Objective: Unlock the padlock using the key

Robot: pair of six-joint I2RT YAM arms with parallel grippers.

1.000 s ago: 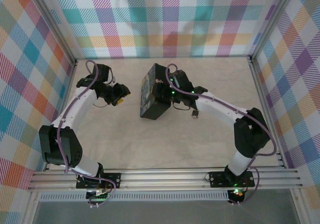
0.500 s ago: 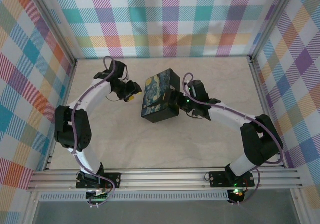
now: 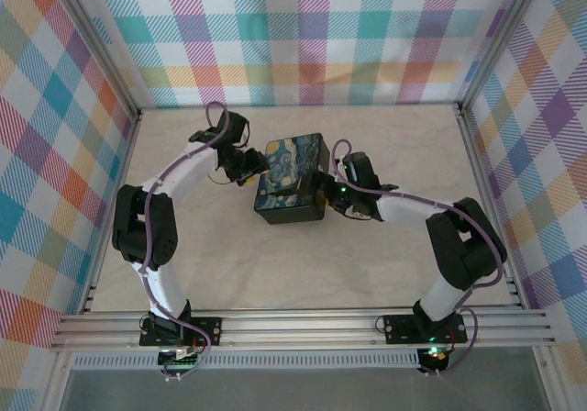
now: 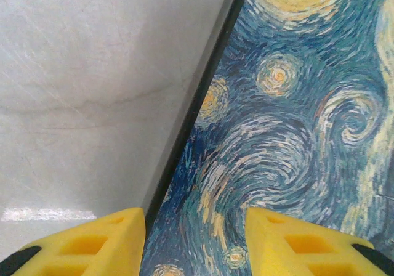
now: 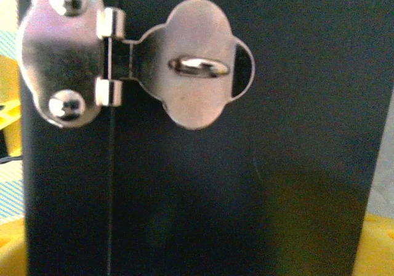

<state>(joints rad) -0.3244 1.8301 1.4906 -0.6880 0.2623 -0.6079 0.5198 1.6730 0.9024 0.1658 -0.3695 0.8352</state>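
**Item 1, left gripper** (image 3: 249, 165): the yellow pads (image 4: 80, 242) are parted with nothing between them. It is poised over the left edge of the box (image 3: 292, 180), one pad above the table and the other above the painted lid.

**Item 2, right gripper** (image 3: 323, 194): the fingers (image 5: 377, 245) are spread wide and released, flanking the box's dark front wall. Whether they touch it cannot be told. Straight ahead is a silver hasp (image 5: 188, 73) folded over a staple loop (image 5: 198, 66), with its hinge plate (image 5: 61, 54) beside it.

**Item 3, box:** it lies flat between the two grippers, swirled blue-yellow lid up.

**Item 4, table** (image 3: 385, 273): pale and faintly veined. The walls (image 3: 312, 35) are pastel plaid on three sides. Aluminium rails (image 3: 303, 324) run along the near edge.

**Change:** a second ago the box stood tipped on its side against the right gripper, and the left gripper hung well to its left. Now the box is down and the left gripper is at its edge.

**Padlock:** where it lies relative to either gripper cannot be told.
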